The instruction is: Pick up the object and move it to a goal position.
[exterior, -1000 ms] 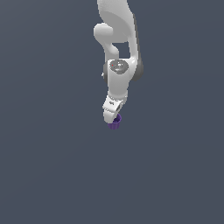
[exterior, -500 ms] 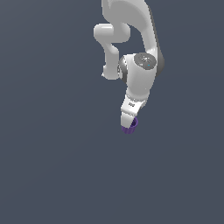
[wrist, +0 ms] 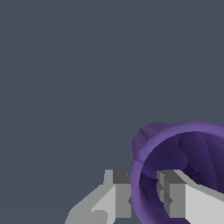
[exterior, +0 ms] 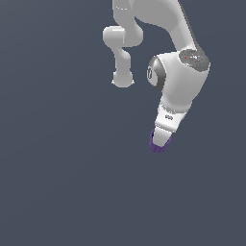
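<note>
The object is a small dark purple ribbed cup (exterior: 156, 144). It sits at the tip of my white gripper (exterior: 160, 141) in the exterior view, mostly hidden behind the hand. In the wrist view the cup (wrist: 183, 148) fills the corner, its open mouth facing the camera. My gripper (wrist: 144, 197) is shut on the cup's wall: one finger (wrist: 116, 197) is outside the rim and the other finger (wrist: 175, 197) is inside the cup. The arm leans toward the exterior view's right.
Only the flat dark grey surface (exterior: 57, 182) shows around the arm. The arm's elbow and upper links (exterior: 125, 43) stand behind the gripper in the exterior view.
The arm has swung toward the exterior view's right and come closer to the camera, carrying the purple cup along in the gripper.
</note>
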Action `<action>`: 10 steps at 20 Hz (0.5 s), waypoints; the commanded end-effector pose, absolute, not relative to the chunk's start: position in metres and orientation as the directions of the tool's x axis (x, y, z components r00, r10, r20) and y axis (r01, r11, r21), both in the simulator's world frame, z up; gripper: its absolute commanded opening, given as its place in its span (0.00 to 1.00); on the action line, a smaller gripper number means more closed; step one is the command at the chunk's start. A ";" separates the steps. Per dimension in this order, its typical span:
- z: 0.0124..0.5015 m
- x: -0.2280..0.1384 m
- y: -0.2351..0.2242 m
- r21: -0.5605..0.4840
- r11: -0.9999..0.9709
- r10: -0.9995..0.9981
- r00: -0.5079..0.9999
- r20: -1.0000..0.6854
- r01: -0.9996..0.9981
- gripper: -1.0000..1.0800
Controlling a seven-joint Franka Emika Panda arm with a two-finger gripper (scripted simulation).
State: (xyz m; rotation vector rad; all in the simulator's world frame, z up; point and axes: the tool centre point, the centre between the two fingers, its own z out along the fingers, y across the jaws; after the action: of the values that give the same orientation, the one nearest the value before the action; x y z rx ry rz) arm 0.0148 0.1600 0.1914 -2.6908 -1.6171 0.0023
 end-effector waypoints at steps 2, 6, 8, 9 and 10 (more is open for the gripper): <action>0.204 0.029 0.178 -0.002 -0.470 0.882 0.470 0.000 0.882 0.00; 0.215 0.043 0.196 -0.002 -0.470 0.882 0.470 0.000 0.882 0.00; 0.221 0.050 0.205 -0.002 -0.470 0.882 0.470 0.000 0.882 0.00; 0.223 0.053 0.209 -0.002 -0.470 0.882 0.470 0.000 0.882 0.00; 0.226 0.056 0.213 -0.002 -0.470 0.882 0.470 0.000 0.882 0.00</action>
State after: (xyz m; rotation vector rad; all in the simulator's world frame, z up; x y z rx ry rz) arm 0.0510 0.2066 0.2208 -2.6913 -1.6163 0.0033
